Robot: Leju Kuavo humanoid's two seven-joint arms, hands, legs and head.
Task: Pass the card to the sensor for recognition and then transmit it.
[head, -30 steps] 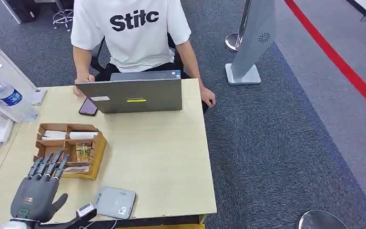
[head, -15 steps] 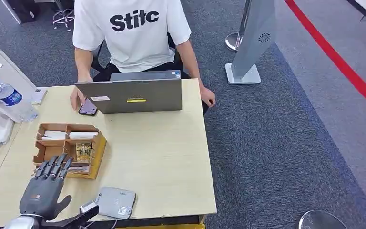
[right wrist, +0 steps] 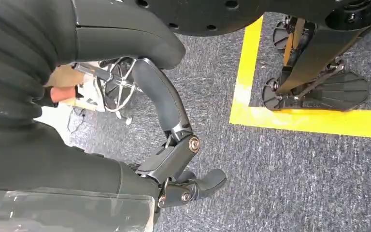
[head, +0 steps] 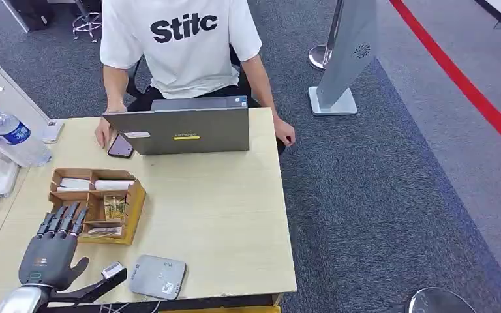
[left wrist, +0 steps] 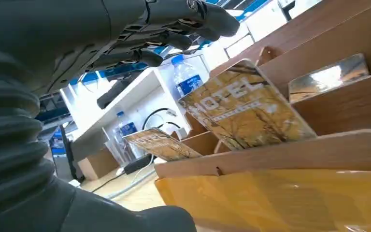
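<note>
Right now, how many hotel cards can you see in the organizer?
3: two hotel cards stand in the wooden organizer, a third card in the compartment behind. Others may be hidden.

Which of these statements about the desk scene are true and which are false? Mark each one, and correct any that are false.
1. The left hand holds a card. False: it holds nothing, its fingers apart by the wooden organizer.
2. Hotel cards stand in the wooden organizer. True.
3. The grey card reader lies at the desk's near edge. True.
4. The laptop is folded shut. False: it stands open before the person.
5. A water bottle stands at the far left of the desk. True.
6. The right hand is above the desk. False: it hangs over grey carpet.
</note>
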